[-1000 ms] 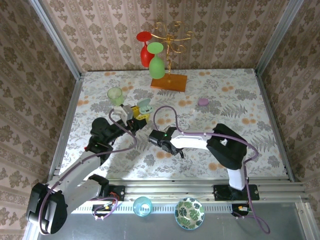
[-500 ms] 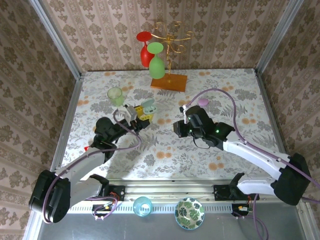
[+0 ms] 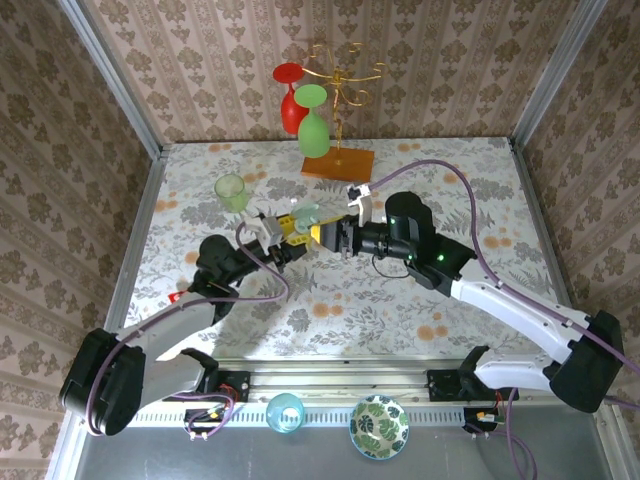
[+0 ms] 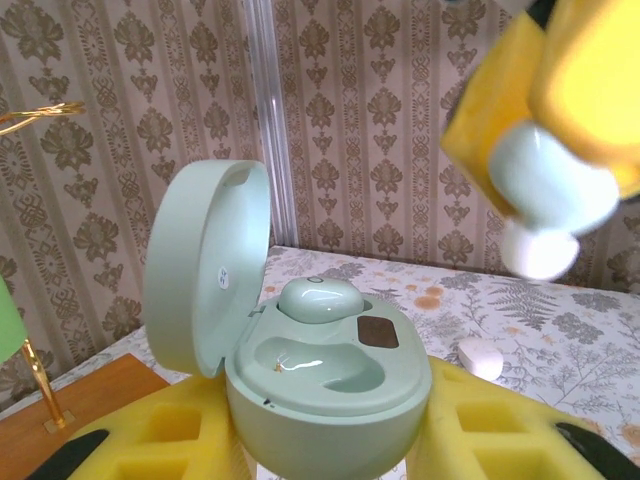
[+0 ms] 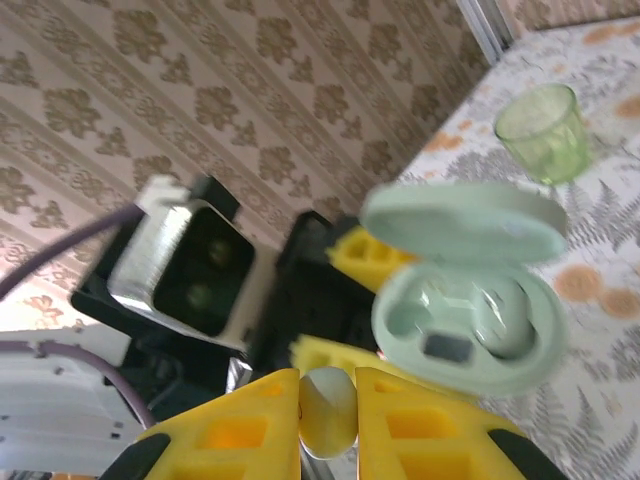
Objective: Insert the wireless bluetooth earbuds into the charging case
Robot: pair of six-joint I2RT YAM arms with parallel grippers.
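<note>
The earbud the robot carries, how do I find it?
From the gold glass rack at the back, look just in front of it. The right gripper pinches the earbud in its yellow jaws, beside the open mint case. The other bud sits inside the case.

There are two pale green earbuds (image 4: 320, 300), one green charging case (image 4: 330, 400), one red wine glass (image 3: 290, 105), one green wine glass (image 3: 314, 135), one gold rack (image 3: 345, 72), one green cup (image 3: 232, 190), one blue cup (image 3: 285, 412) and one leafy bowl (image 3: 379, 427).
</note>
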